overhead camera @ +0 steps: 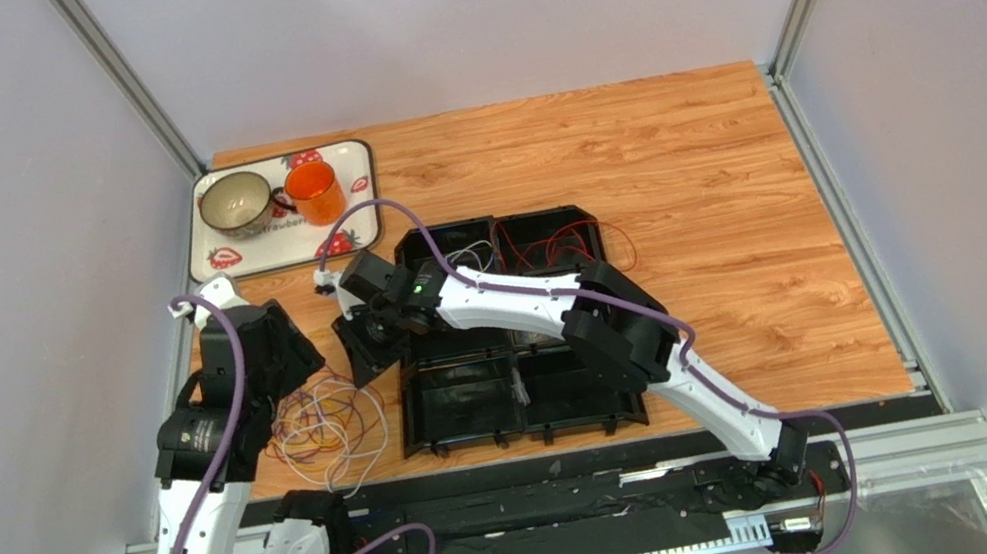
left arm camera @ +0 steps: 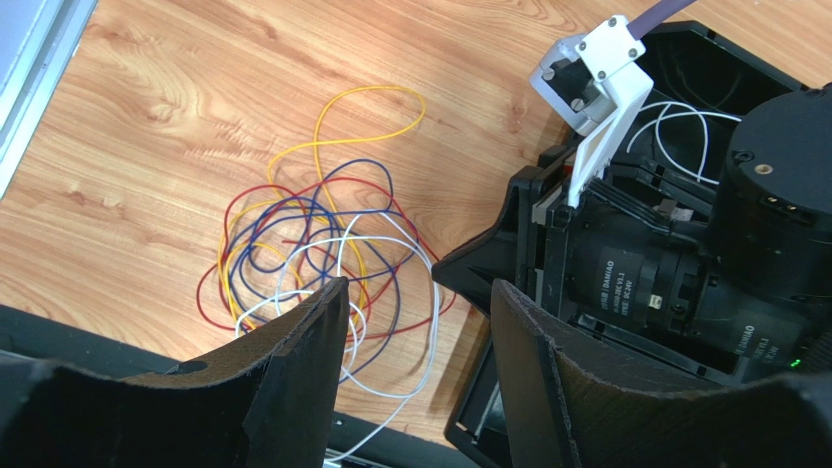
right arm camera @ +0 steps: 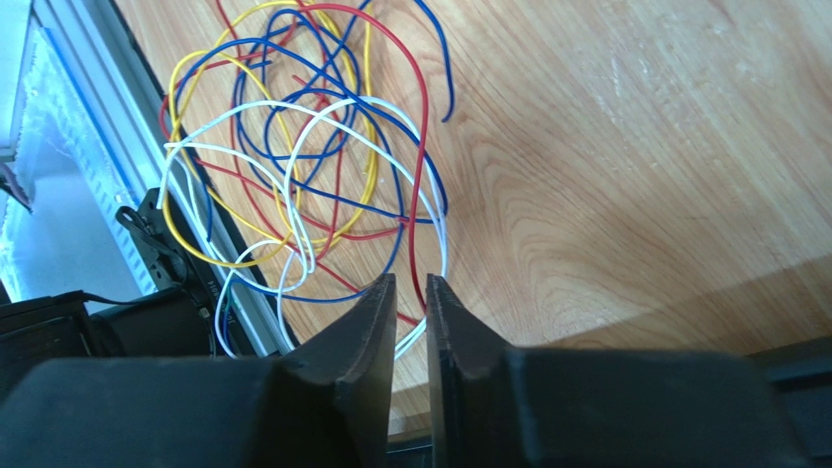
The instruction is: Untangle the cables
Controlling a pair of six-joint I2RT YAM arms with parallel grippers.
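Observation:
The cables (overhead camera: 328,428) lie in a loose tangle of white, red, yellow and blue loops on the wooden table, left of the black tray. The tangle shows in the left wrist view (left arm camera: 312,244) and the right wrist view (right arm camera: 303,166). My left gripper (overhead camera: 293,358) hovers over the tangle's far side with its jaws wide open and empty (left arm camera: 415,297). My right gripper (overhead camera: 364,353) reaches across from the right. Its jaws (right arm camera: 410,285) stand a narrow gap apart above the tangle's edge. A red loop and a white loop pass behind the gap, and nothing shows pinched.
A black compartment tray (overhead camera: 461,405) sits right of the tangle, with a white wire (left arm camera: 684,127) and red wire (overhead camera: 586,246) in its far compartments. A white serving tray (overhead camera: 351,165) at the back left holds a bowl (overhead camera: 236,201) and an orange mug (overhead camera: 314,192). The two grippers are close together.

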